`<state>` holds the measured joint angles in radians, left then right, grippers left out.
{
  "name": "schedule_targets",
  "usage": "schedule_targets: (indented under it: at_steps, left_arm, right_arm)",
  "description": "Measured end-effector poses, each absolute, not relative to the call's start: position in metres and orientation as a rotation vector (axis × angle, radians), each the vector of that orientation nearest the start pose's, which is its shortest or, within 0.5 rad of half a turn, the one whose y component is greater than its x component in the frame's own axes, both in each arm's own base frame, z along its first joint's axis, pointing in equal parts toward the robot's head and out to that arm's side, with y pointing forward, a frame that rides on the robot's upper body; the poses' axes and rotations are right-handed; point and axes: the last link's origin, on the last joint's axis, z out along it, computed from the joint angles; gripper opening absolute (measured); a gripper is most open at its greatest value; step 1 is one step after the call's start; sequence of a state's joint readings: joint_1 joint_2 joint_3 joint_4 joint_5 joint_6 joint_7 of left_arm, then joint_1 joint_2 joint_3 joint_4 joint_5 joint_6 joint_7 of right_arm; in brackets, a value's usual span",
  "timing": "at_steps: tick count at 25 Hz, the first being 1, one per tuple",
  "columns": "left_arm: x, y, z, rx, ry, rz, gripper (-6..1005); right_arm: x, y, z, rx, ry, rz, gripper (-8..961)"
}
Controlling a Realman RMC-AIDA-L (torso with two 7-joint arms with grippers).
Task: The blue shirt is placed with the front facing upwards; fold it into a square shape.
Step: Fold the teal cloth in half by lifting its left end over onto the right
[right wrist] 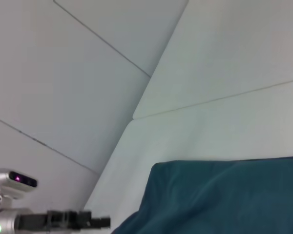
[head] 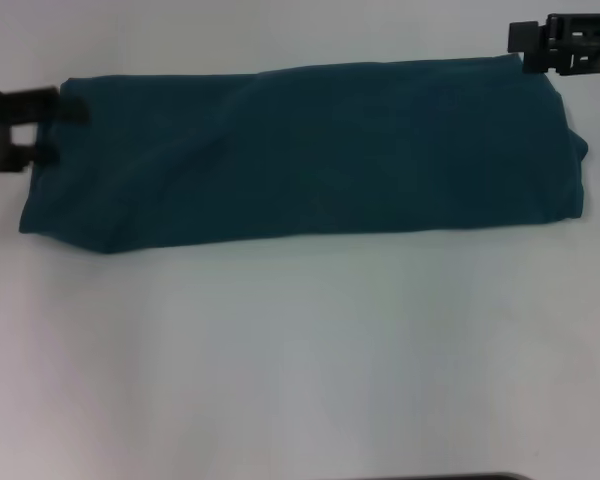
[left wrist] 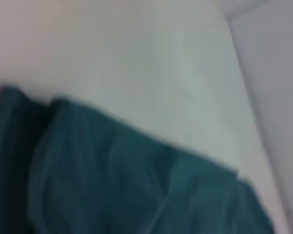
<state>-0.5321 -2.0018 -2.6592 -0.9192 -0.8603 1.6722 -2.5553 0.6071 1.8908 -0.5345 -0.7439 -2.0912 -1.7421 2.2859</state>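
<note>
The blue shirt (head: 310, 150) lies folded into a long dark teal band across the far half of the white table (head: 300, 360); no lettering shows. My left gripper (head: 58, 128) is at the band's left end, its two dark fingers spread, the upper one over the far left corner. My right gripper (head: 532, 48) hovers at the far right corner of the band. The left wrist view shows the shirt (left wrist: 127, 185) close up, with layered folds. In the right wrist view one end of the shirt (right wrist: 224, 200) shows, and the left gripper (right wrist: 100, 222) is seen far off beside it.
Bare white table lies in front of the shirt, toward me. Pale floor tiles show beyond the table. A dark edge (head: 450, 477) runs along the near rim of the head view.
</note>
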Motion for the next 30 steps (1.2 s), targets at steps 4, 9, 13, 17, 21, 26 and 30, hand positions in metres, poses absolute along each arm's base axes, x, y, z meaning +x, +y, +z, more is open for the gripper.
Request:
schedule_targets:
  at_steps: [4,9,13,17,21,26,30]
  left_arm:
    - [-0.299,0.337,0.063,-2.080,-2.018,-0.442,909]
    - [-0.317,0.334,0.055,-1.980,-2.061,-0.342,910]
    - [-0.325,0.335,0.052,-1.931,-2.064,-0.308,908]
    - [-0.326,0.335,0.053,-1.927,-2.061,-0.296,907]
    - [-0.318,0.337,0.062,-1.958,-2.044,-0.361,907]
    - [-0.304,0.347,0.072,-1.974,-2.008,-0.481,908]
    - [-0.303,0.356,0.056,-1.930,-2.031,-0.421,908]
  right_arm:
    - [0.267,0.359,0.098,-2.403,1.638,0.733,921]
    - [0.274,0.358,0.098,-2.369,1.649,0.717,920]
    - [0.276,0.356,0.096,-2.358,1.658,0.717,920]
    - [0.277,0.356,0.096,-2.355,1.660,0.717,919]
    - [0.277,0.356,0.097,-2.353,1.661,0.715,919]
    - [0.277,0.356,0.098,-2.351,1.660,0.715,918]
    - [0.277,0.356,0.097,-2.348,1.663,0.717,918]
